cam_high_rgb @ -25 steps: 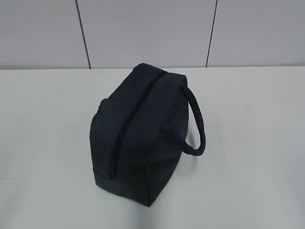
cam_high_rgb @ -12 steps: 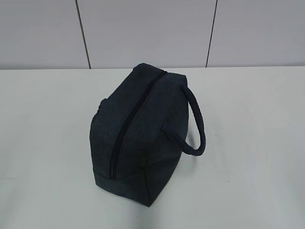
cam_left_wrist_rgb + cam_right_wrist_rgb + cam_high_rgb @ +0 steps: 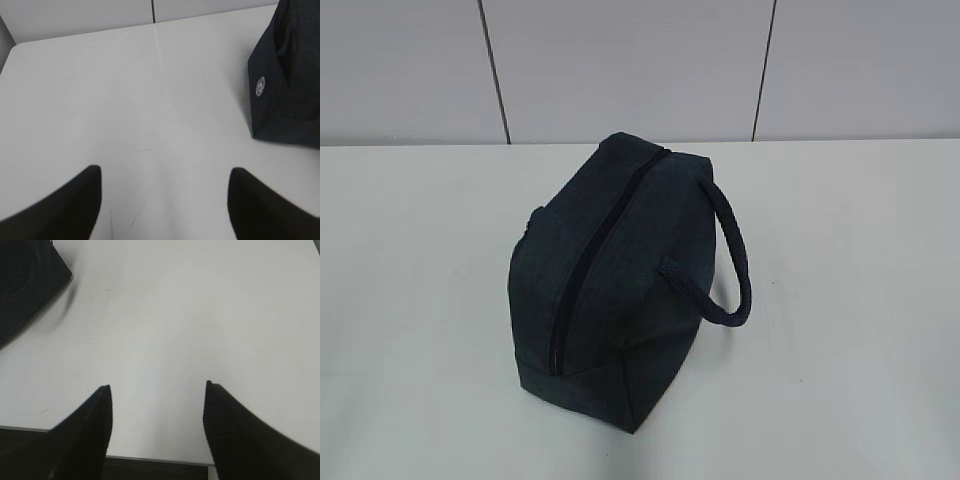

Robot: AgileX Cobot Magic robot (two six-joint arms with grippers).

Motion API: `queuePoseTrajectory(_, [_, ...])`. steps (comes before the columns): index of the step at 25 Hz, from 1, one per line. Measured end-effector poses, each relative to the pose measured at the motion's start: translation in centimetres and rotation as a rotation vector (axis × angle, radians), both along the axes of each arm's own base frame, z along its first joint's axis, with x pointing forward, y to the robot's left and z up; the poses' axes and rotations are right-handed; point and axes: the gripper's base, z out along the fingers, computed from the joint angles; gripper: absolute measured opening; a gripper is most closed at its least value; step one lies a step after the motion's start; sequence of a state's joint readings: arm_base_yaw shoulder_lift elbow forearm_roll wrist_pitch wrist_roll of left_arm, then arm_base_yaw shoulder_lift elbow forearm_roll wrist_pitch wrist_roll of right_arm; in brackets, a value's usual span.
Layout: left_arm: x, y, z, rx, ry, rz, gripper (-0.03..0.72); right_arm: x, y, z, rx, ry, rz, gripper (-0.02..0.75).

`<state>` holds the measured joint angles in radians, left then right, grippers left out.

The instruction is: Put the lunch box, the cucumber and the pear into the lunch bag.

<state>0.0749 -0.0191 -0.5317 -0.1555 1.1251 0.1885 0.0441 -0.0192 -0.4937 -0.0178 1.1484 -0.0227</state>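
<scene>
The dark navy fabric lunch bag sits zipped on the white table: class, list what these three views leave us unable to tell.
- Contents of the dark navy fabric lunch bag: exterior view, closed black zipper hides the inside.
- Lunch box, cucumber, pear: in no view.
- Small round white badge on the bag: left wrist view, too small to read.
- Bag in the right wrist view: cut off by the frame's corner.

The bag sits mid-table, zipper closed along its top, and its looped handle arcs out to the right, so that flank is the one snag for a gripper passing close. Bare tabletop runs wide on both sides and in front of it. The left gripper has its jaws apart over bare surface with the bag's end panel off to its right, and the right gripper, jaws apart too, hangs near the table's front edge with the bag away to its upper left.
</scene>
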Motion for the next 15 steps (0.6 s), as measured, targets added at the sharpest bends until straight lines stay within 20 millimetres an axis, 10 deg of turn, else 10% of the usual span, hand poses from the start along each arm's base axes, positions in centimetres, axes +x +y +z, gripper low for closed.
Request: queuePoseTrajectory(15, [0.0,0.0,0.0,0.0,0.0,0.0,0.465,0.0,0.0,0.0,0.0,0.0,0.0,0.456])
